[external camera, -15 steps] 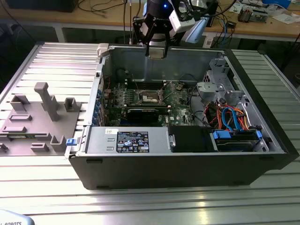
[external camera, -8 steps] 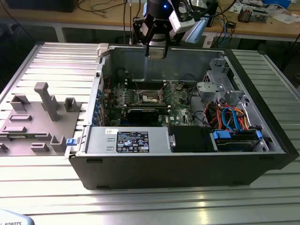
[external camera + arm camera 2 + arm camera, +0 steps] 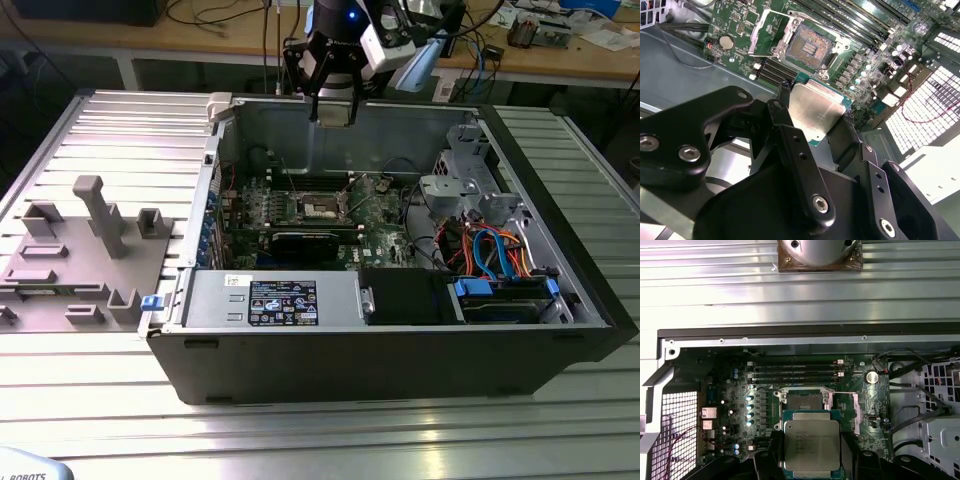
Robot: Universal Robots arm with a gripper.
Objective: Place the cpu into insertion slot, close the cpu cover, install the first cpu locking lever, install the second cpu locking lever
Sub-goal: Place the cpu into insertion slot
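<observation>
My gripper (image 3: 333, 108) hangs above the motherboard in the open computer case (image 3: 560, 330), shut on the cpu. In both wrist views the cpu (image 3: 816, 109) (image 3: 811, 441) is a flat square chip with a silvery metal top, clamped by its edges between the black fingers (image 3: 790, 135). The insertion slot (image 3: 810, 46) (image 3: 802, 401) (image 3: 322, 207) on the green motherboard lies bare below the chip, its contact field showing. The cpu cover (image 3: 766, 31) (image 3: 844, 407), a thin metal frame, stands flipped open beside the slot.
Memory slots (image 3: 797, 371) run along the socket's far side. A long black card (image 3: 305, 240) lies across the board in front of it. A labelled power supply (image 3: 270, 300) and a drive bay with blue and orange cables (image 3: 490, 250) fill the case front. A grey fixture (image 3: 90, 240) stands outside, at the exterior view's left.
</observation>
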